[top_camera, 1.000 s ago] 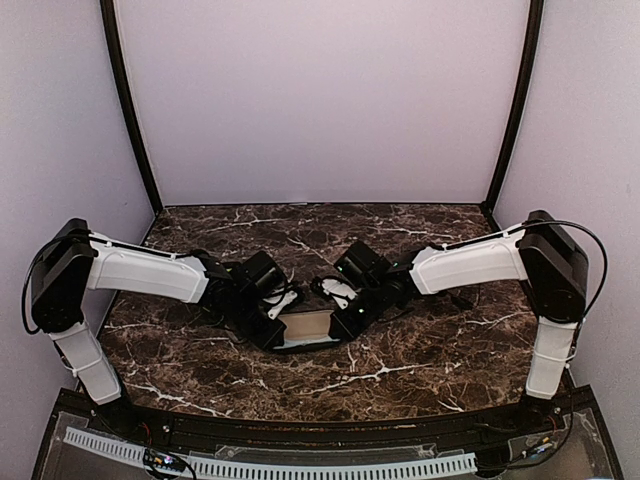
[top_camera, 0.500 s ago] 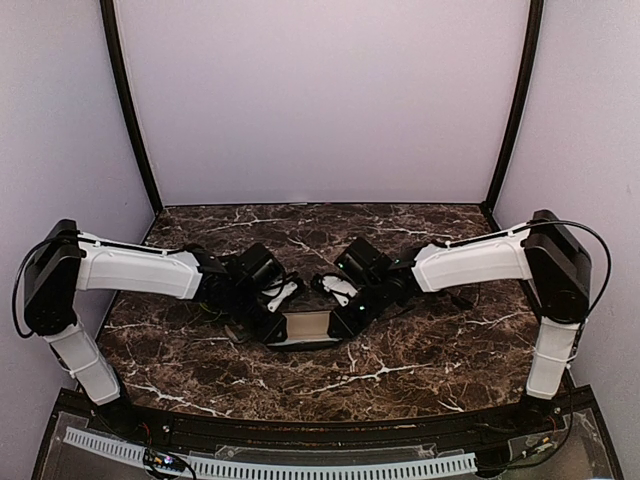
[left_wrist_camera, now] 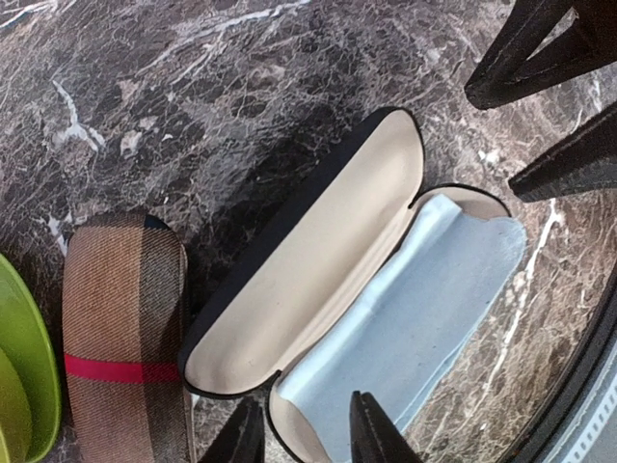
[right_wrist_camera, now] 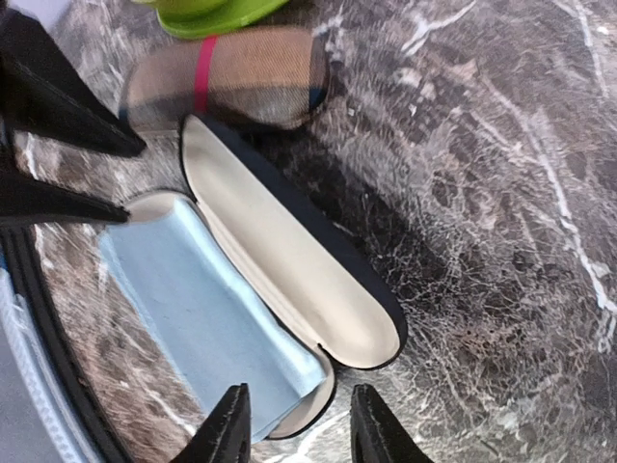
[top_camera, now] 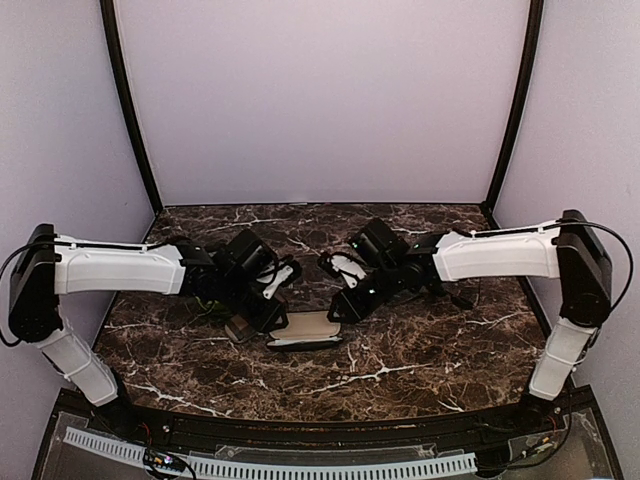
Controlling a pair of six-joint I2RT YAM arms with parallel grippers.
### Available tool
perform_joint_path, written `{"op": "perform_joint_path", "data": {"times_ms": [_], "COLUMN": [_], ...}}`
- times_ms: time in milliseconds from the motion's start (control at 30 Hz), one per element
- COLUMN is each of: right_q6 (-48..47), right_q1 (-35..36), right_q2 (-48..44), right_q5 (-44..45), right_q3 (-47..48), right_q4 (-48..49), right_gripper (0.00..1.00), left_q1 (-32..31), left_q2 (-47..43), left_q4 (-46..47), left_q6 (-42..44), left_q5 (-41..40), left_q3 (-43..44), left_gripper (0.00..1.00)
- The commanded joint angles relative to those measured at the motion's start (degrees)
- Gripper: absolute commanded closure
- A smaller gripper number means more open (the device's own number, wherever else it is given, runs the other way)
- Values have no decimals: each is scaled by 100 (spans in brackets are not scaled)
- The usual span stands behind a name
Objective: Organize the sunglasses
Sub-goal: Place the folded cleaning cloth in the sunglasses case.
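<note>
Packing step already under way, by judgement, with both grippers just opened and lifted from the case. In the middle of the marble table (top_camera: pixel 400 360), an open case (left_wrist_camera: pixel 318 280), cream lining upward, with a light blue cloth (left_wrist_camera: pixel 415 309) spread in its lower half. Just beside one end of the open case, perhaps touching its lid, a closed striped case (left_wrist_camera: pixel 125 318), brown with one red band. Further out from the open case on that same side, a bright green object (left_wrist_camera: pixel 17 376), maybe a bowl, too cropped to name.

Above the end of the open case nearest the striped one, the left gripper (left_wrist_camera: pixel 305 424), with fingers parted and nothing between them. Above the opposite end, the right gripper (right_wrist_camera: pixel 294 420), likewise parted and empty. No contact with the open case, as far as can be judged.

No sunglasses to be found in either wrist view, neither inside the open case nor beside it. Possibly hidden under the arms in the top view, left of the open case; too dark there to separate frame from cable.

Next, probably: locate one pair of sunglasses, pinch it gently at the bridge or at a folded temple, and lay it on the cloth inside the open case without scraping the lenses on the rim. Calls also for keeping the other gripper away from the lid, or using it to steady the open case.
</note>
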Motion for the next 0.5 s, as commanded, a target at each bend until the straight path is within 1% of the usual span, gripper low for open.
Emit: {"op": "perform_joint_path", "data": {"times_ms": [0, 33, 67, 100, 133, 233, 300, 467], "right_q6": [-32, -34, -35, -39, -40, -117, -168, -240], "right_q1": [-63, -63, -63, -59, -63, -63, -63, -63], "right_q2": [-432, -464, -475, -487, -475, -415, -383, -203], "right_q5": [-704, -887, -1083, -1247, -1372, -1651, -1806, -2081], "right_q3": [-184, -226, -265, -330, -331, -577, -646, -687], "right_q4": [355, 425, 503, 588, 651, 745, 826, 975], "right_gripper": [56, 53, 48, 43, 40, 36, 33, 32], "left_q1": [-6, -4, 3, 11, 28, 130, 219, 399], "left_q2": [-356, -383, -402, -433, -462, -493, -467, -303], "left_q4": [226, 268, 321, 375, 435, 578, 675, 1064], "left_q6": [-70, -105, -139, -174, -197, -275, -310, -394], "left_q5": [511, 637, 767, 903, 1043, 1475, 1773, 2481], "left_q3": [-55, -79, -119, -170, -221, -411, -505, -705], "left_gripper": [64, 60, 55, 52, 49, 43, 41, 39]}}
